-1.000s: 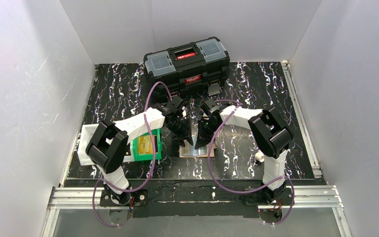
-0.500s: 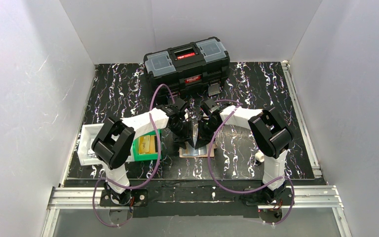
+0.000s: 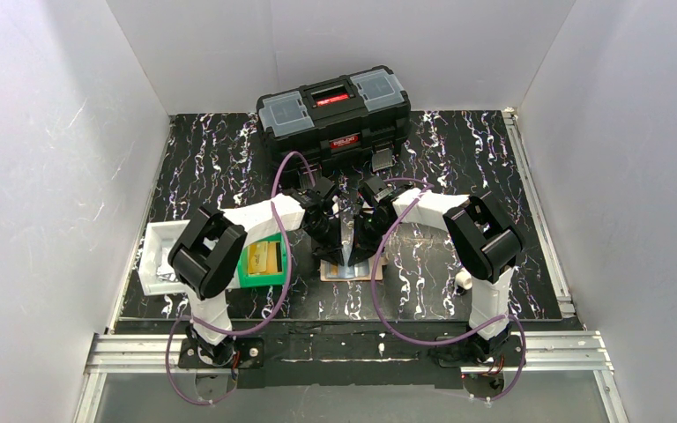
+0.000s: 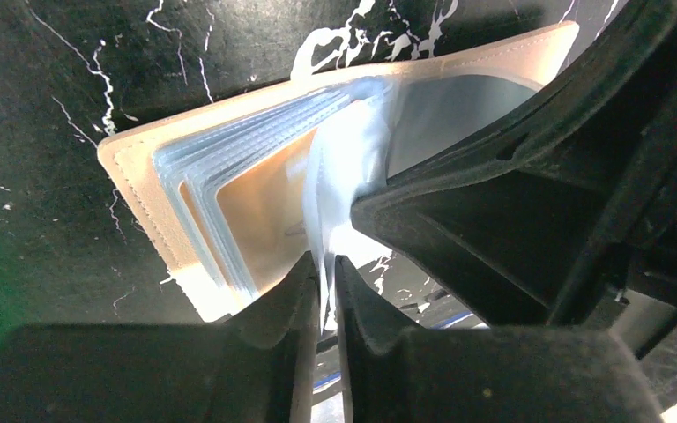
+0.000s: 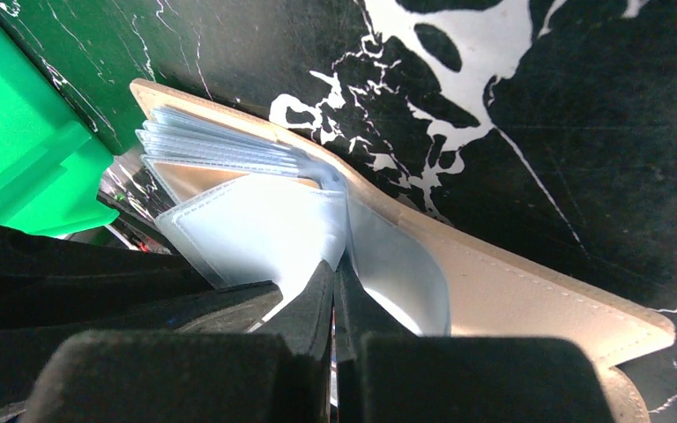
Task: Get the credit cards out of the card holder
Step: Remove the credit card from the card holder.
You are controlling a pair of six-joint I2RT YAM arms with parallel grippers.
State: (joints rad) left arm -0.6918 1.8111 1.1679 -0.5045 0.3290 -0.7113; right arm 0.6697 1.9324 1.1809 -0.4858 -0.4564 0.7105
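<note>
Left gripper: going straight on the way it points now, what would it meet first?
The clear sleeve that the left gripper pinches, then probably the open card holder just beyond; depth is unclear.

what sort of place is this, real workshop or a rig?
Most likely a lab robot test cell: plain white walls box in the table, an aluminium rail runs along its near edge, and the props look staged: black toolbox, green bin, card holder.

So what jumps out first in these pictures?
The left fingers and right fingers meet mid-table, both pinching a clear sleeve that stands up from the open tan card holder. Behind them a black toolbox sits at the table's far edge.
</note>
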